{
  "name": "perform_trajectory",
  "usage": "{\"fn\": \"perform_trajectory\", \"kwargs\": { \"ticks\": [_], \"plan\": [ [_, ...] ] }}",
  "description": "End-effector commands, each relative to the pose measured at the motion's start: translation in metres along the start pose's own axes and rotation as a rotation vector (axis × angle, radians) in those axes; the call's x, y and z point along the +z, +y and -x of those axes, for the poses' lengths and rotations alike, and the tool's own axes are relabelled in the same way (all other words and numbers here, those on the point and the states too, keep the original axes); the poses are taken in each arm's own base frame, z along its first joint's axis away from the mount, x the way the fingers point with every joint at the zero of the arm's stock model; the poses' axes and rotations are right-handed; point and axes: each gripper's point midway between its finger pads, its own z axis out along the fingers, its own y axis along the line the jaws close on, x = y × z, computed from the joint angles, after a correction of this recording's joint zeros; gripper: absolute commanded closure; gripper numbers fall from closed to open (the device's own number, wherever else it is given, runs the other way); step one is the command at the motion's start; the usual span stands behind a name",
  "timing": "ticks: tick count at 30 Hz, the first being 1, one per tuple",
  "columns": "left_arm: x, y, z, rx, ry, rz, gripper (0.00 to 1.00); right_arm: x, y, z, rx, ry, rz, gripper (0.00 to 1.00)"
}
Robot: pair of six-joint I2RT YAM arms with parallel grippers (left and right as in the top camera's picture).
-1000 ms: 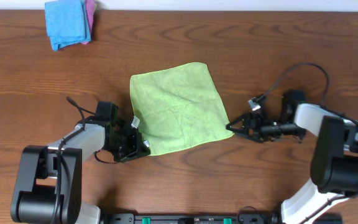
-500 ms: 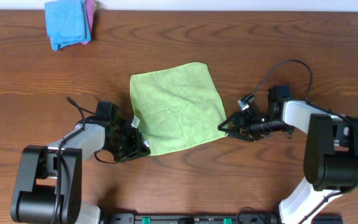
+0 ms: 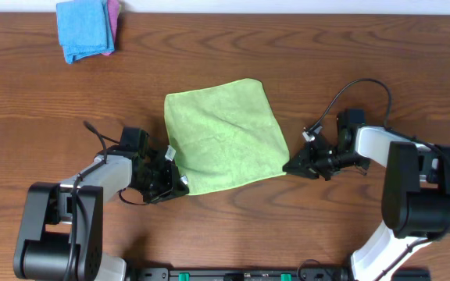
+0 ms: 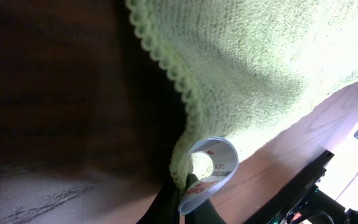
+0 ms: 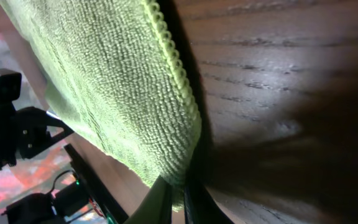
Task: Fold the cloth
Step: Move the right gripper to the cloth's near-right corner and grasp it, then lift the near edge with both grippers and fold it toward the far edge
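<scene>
Tabletop [image 3: 303, 62]: brown wood.
Cloth [image 3: 221, 144]: lay flat at centre.
Left gripper [image 3: 180, 184]: pinched tight on 7 o'clock corner.
Right gripper [image 3: 290, 165]: pinched tight on 4 o'clock corner.
Blue cloth [image 3: 83, 30]: sat at 11 o'clock.

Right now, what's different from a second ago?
The right pincer slid in to a corner of the lime-green cloth, then closed. It now pinches that corner. The left pincer at the tag corner, the cloth's spread and the blue cloth stayed put.
</scene>
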Motion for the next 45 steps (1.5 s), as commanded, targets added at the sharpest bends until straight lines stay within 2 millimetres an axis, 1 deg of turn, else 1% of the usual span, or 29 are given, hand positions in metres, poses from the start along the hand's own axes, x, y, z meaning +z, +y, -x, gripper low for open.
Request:
{"fn": "perform_trajectory", "kwargs": {
  "ticks": [1,6,9,12,16,19,21,23,26,28,29,31,34,37,39,42,45],
  "plan": [
    [0.000,0.005,0.002,-0.001,-0.002,0.034,0.94,0.008,-0.054,-0.010,0.068,0.027,-0.228,0.99],
    [0.000,0.005,0.000,-0.007,0.005,0.036,0.94,0.008,-0.047,-0.007,0.069,0.020,-0.196,0.99],
    [-0.003,0.002,0.002,-0.004,0.002,0.035,0.94,0.006,-0.035,-0.003,0.060,0.014,-0.148,0.98],
    [-0.015,-0.011,0.011,0.034,-0.021,0.031,0.94,-0.001,-0.014,0.004,0.025,-0.014,-0.085,0.98],
    [-0.043,-0.037,0.031,0.112,-0.107,0.034,0.95,-0.020,0.022,0.015,-0.068,-0.086,-0.040,0.98],
    [-0.062,-0.049,0.045,0.164,-0.187,0.058,0.94,-0.036,0.048,0.024,-0.144,-0.151,-0.030,0.99],
    [-0.070,-0.051,0.053,0.184,-0.232,0.089,0.94,-0.044,0.067,0.030,-0.189,-0.191,-0.021,0.99],
    [-0.072,-0.050,0.056,0.186,-0.244,0.105,0.95,-0.045,0.084,0.035,-0.226,-0.207,-0.012,0.99],
    [-0.068,-0.045,0.057,0.171,-0.234,0.118,0.94,-0.034,0.099,0.043,-0.255,-0.222,-0.037,0.99],
    [-0.067,-0.035,0.062,0.136,-0.249,0.161,0.94,-0.026,0.109,0.049,-0.288,-0.241,-0.049,0.99],
    [-0.067,-0.033,0.065,0.126,-0.258,0.175,0.94,-0.023,0.112,0.053,-0.293,-0.258,-0.063,0.99],
    [-0.068,-0.034,0.072,0.141,-0.280,0.171,0.94,-0.021,0.115,0.060,-0.293,-0.291,-0.087,0.99],
    [-0.072,-0.038,0.088,0.155,-0.346,0.166,0.94,-0.023,0.119,0.074,-0.288,-0.341,-0.096,0.99],
    [-0.077,-0.038,0.103,0.159,-0.404,0.166,0.95,-0.021,0.121,0.085,-0.280,-0.352,-0.089,0.99],
    [-0.077,-0.035,0.110,0.158,-0.421,0.163,0.94,-0.017,0.121,0.091,-0.277,-0.346,-0.091,0.99],
    [-0.076,-0.026,0.121,0.139,-0.437,0.163,0.94,-0.010,0.122,0.105,-0.259,-0.342,-0.088,0.99],
    [-0.077,-0.020,0.139,0.124,-0.470,0.152,0.94,-0.007,0.130,0.124,-0.265,-0.356,-0.079,0.99]
  ]
}}
